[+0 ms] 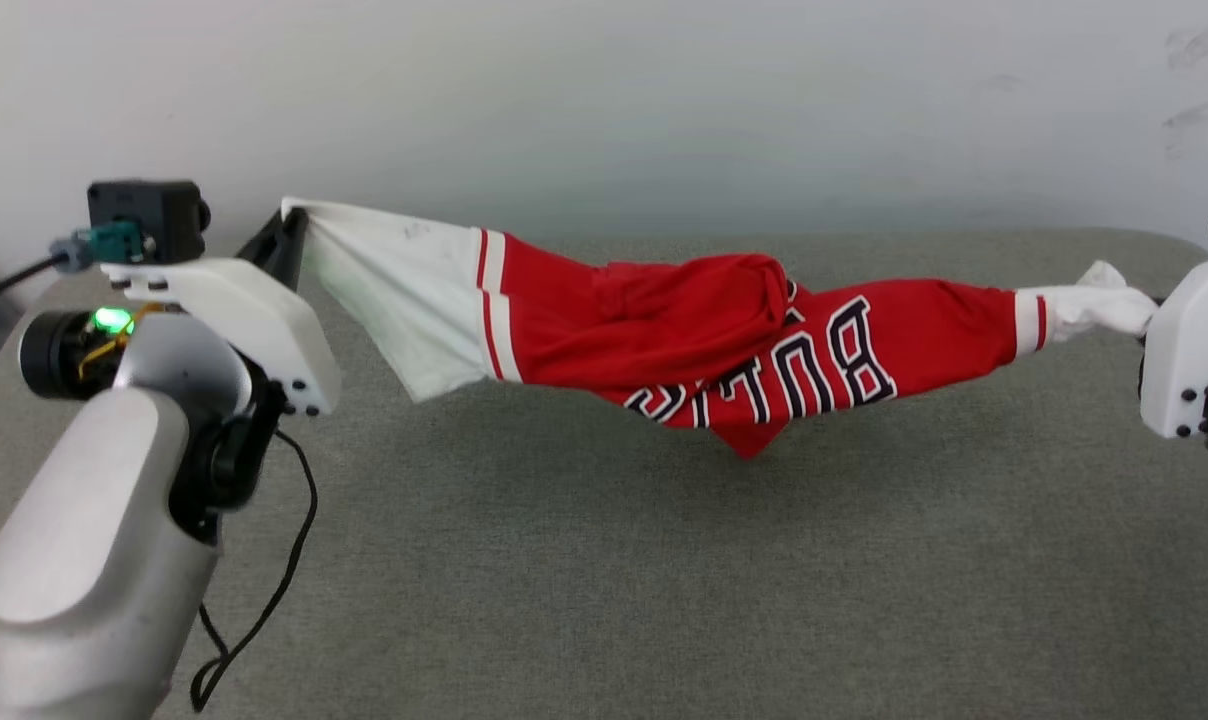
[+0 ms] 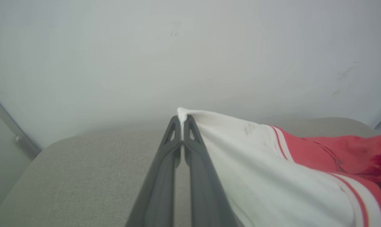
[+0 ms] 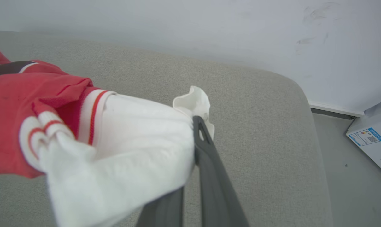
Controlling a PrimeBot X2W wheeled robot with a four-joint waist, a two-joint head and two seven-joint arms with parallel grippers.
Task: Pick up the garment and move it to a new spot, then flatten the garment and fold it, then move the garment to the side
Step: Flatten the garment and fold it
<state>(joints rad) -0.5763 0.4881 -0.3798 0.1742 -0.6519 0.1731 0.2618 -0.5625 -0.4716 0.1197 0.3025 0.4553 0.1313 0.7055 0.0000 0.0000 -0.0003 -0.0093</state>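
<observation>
The garment (image 1: 684, 340), a red jersey with white sleeves and black-and-white lettering, hangs stretched in the air between my two grippers above the grey cushion (image 1: 604, 560). My left gripper (image 1: 289, 232) is shut on the edge of one white sleeve (image 2: 241, 151); in the left wrist view the gripper (image 2: 181, 119) pinches the cloth at its tips. My right gripper (image 3: 195, 121) is shut on the other white sleeve (image 3: 130, 132), whose cloth bunches over the left finger. In the head view that sleeve (image 1: 1099, 300) runs to the right wrist housing (image 1: 1189, 350). The red body sags in the middle.
A pale wall (image 1: 604, 100) runs close behind the cushion. A black cable (image 1: 274, 580) hangs from my left arm over the cushion. In the right wrist view, grey floor (image 3: 351, 176) and a white box (image 3: 373, 135) lie beyond the cushion's rounded end.
</observation>
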